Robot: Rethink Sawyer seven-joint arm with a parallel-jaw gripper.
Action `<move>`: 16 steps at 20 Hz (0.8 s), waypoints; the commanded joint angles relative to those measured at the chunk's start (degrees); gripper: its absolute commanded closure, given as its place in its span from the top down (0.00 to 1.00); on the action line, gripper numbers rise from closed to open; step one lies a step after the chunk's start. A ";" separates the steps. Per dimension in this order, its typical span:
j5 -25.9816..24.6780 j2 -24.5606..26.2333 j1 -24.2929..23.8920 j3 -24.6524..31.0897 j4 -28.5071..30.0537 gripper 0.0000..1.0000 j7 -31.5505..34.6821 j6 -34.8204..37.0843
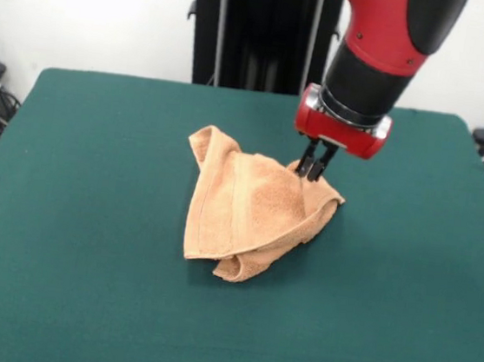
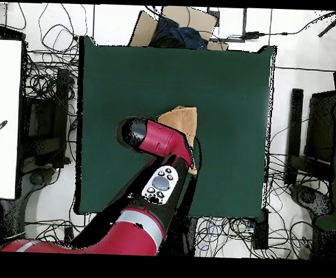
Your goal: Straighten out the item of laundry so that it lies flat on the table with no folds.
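Red-black arm descends from table's (image 1: 53, 299) far edge, wrist vertical. Gripper (image 1: 314, 168) fingers nearly closed, pinching far-right corner of towel (image 1: 248, 208). Towel crumpled, folded over itself, near table centre.

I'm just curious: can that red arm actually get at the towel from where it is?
Probably yes. The gripper is already down at the towel's far corner, fingers close together at the cloth, and nothing else on the table blocks it. Whether it has gripped the cloth is unclear.
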 commanded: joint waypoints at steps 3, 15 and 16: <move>0.96 2.24 -0.77 2.85 6.22 0.00 15.07 3.45; 0.26 3.01 -0.56 3.10 7.94 0.00 13.99 -0.16; 0.34 2.97 -0.53 2.96 8.02 0.00 14.12 1.38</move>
